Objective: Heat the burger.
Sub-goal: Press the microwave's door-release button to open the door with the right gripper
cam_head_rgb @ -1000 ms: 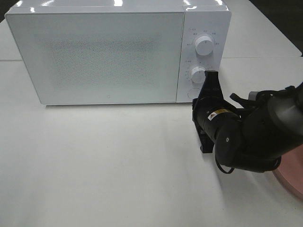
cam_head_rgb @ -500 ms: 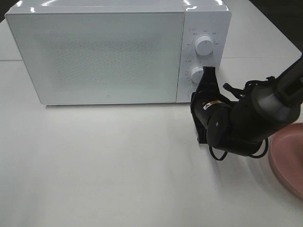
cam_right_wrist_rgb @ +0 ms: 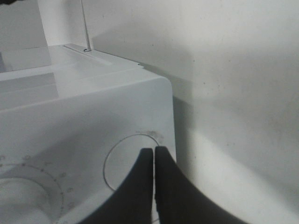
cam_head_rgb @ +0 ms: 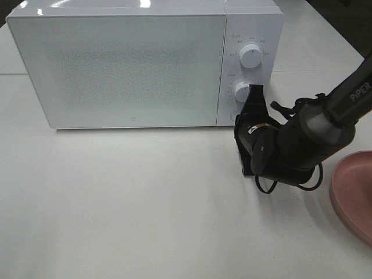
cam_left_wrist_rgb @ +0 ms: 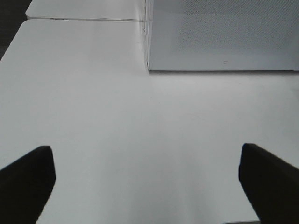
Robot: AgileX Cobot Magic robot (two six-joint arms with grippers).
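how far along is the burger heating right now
Done: cannot tell; no burger shows, the microwave door is closed, and the pink plate is bare where visible. In hand: the shut right gripper has its tips at the round button under the dials. To do: whatever that press starts; left gripper hangs open.

I read a white matte table (cam_head_rgb: 128,221) across the whole exterior high view. A seam (cam_head_rgb: 314,71) splits its panels at the rear right. The left wrist view shows a second seam (cam_left_wrist_rgb: 84,19) near the far edge. Past the table's corner is a dark area (cam_head_rgb: 349,17). Light is even, with soft shadows.
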